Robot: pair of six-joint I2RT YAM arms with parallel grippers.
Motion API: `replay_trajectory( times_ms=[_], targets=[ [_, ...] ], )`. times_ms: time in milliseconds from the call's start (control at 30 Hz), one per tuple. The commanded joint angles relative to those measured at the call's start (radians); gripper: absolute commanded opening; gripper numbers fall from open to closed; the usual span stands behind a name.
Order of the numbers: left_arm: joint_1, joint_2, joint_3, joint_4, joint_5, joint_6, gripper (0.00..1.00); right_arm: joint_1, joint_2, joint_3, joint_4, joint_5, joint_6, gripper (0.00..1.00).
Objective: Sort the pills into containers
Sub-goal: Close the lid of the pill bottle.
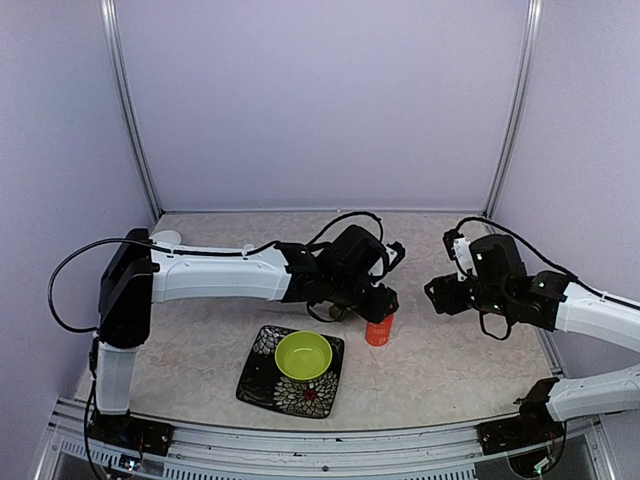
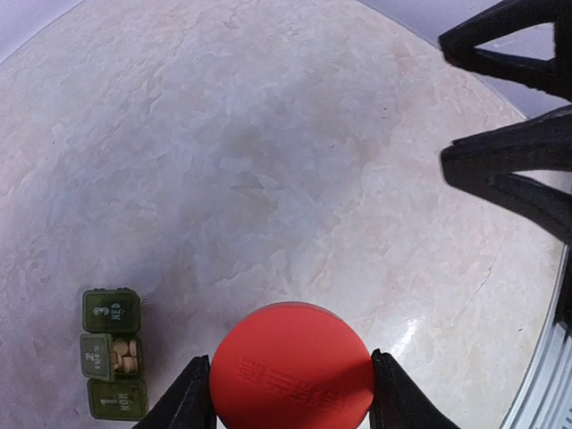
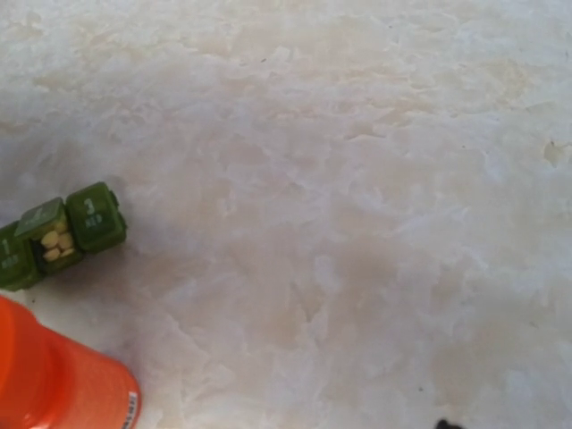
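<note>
Closest to us, just in front of the orange bottle (image 1: pixel 378 330) and a bit to its left, we see a black plate (image 1: pixel 262 385) with white flowers on it. A lime-green bowl (image 1: pixel 303 356) sits on that plate. The orange bottle stands upright on the pale, stone-look table (image 1: pixel 200 350). The left claw (image 2: pixel 292 398) reaches the bottle from above. Its two black fingers (image 2: pixel 192 402) press on the two sides of the round orange lid, so this claw is holding the bottle by its top. Just to the left of the bottle lies the small dark green pillbox (image 2: pixel 112 353), flat on the table, near the bottle but not touching it. It is a short row of three little square boxes marked 1, 2 and 3. The boxes at the two ends have their lids down. The middle box is open, and we can see a few small pale pills (image 2: pixel 127 356) inside it. To the right of the bottle, well apart from it, the right claw (image 1: pixel 436 296) hangs above the table with its tips pointing toward the bottle. Its two black fingers stand wide apart, with nothing between them. Far behind the bottle, the table ends at the pale purple walls (image 1: pixel 320 100).
</note>
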Motion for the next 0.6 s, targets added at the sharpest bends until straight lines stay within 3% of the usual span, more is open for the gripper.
replay_trajectory(
  times_ms=[0, 200, 567],
  targets=[
    [-0.016, 0.036, 0.068, -0.098, -0.107, 0.045, 0.48, -0.009, -0.022, -0.024, 0.007, 0.014, 0.014, 0.70],
    [-0.038, 0.038, 0.087, -0.120, -0.183, 0.067, 0.48, -0.009, -0.013, -0.043, 0.037, -0.005, 0.014, 0.70],
    [-0.044, 0.035, 0.097, -0.147, -0.157, 0.066, 0.48, -0.011, -0.014, -0.053, 0.054, -0.012, 0.013, 0.70]
  ],
)
